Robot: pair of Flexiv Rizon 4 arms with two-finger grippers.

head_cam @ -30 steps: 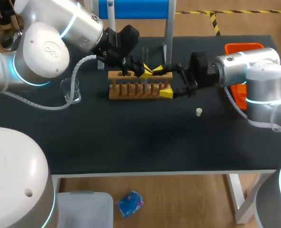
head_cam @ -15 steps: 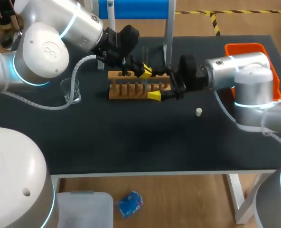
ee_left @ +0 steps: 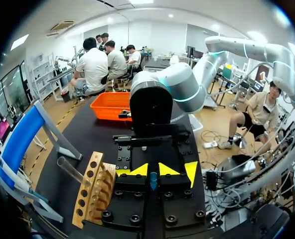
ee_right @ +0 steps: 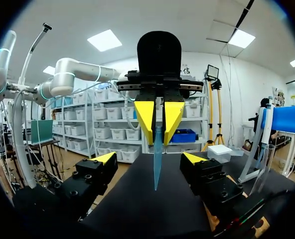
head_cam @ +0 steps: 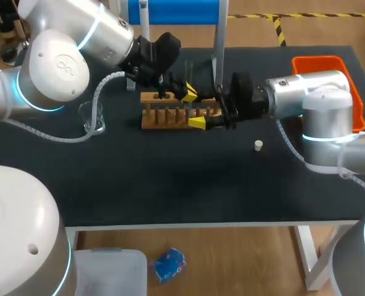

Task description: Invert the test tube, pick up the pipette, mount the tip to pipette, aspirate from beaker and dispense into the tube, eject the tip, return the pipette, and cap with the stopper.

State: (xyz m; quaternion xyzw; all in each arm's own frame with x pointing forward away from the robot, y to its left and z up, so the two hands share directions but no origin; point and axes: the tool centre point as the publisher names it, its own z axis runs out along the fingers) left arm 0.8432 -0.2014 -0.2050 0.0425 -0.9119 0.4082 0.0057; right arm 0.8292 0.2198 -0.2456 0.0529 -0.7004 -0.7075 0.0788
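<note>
Slender blue tube (ee_right: 156,164) sat clenched in the left gripper (ee_right: 160,119), its point between the right gripper (ee_right: 150,160)'s wide-spread fingers (ee_right: 195,159), untouched by them.

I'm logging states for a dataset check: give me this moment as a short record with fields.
left gripper: shut on blue pipette tip, by the wooden rack
right gripper: open, facing the left one, fingers wide on either side of the tip, apart from it
test tube: upright at the rack
beaker: on table, left-arm side of rack
stopper: loose on table, right-arm side
</note>
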